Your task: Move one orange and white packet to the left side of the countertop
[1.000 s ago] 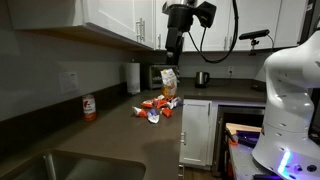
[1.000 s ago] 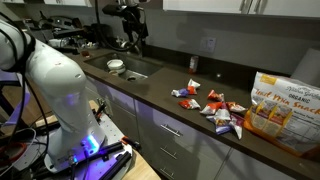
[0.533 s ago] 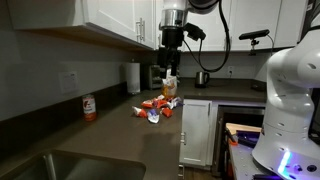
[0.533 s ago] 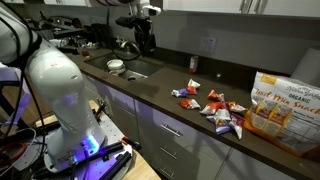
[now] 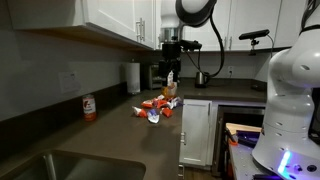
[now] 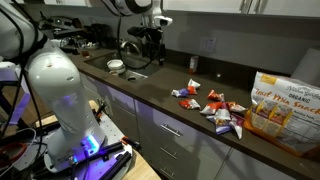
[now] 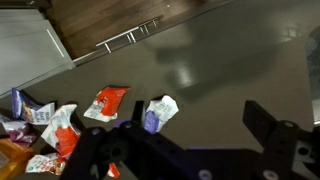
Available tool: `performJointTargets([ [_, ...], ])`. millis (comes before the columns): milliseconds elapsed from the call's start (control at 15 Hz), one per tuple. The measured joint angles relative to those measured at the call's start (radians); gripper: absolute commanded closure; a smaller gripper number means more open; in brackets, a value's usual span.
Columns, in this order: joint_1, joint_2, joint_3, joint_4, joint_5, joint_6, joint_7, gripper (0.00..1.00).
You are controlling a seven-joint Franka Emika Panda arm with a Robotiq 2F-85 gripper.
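The gripper [image 7: 195, 150] hovers over the countertop [image 7: 230, 60], jaws apart and empty. The orange and white packet [image 7: 108, 101] lies just beside neighbouring packets [image 7: 60, 125]; an off-centre descent risks pinching two

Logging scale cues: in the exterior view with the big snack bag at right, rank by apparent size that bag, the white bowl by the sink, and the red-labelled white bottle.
1. Large orange and white snack bag, though nearest the camera.
2-3. Round white bowl and upright white bottle with red label look alike; unranked.
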Motion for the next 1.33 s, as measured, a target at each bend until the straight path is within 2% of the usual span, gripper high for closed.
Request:
performJointTargets([
  [533,-0.095,0.163,-0.088,0.032,-0.042,0.092,0.04,0.0],
  [933,-0.105,0.348,-0.127,0.108,-0.043,0.119,0.134,0.0],
  [1333,-0.101,0.509,-0.173,0.16,-0.066,0.219,0.192,0.0],
])
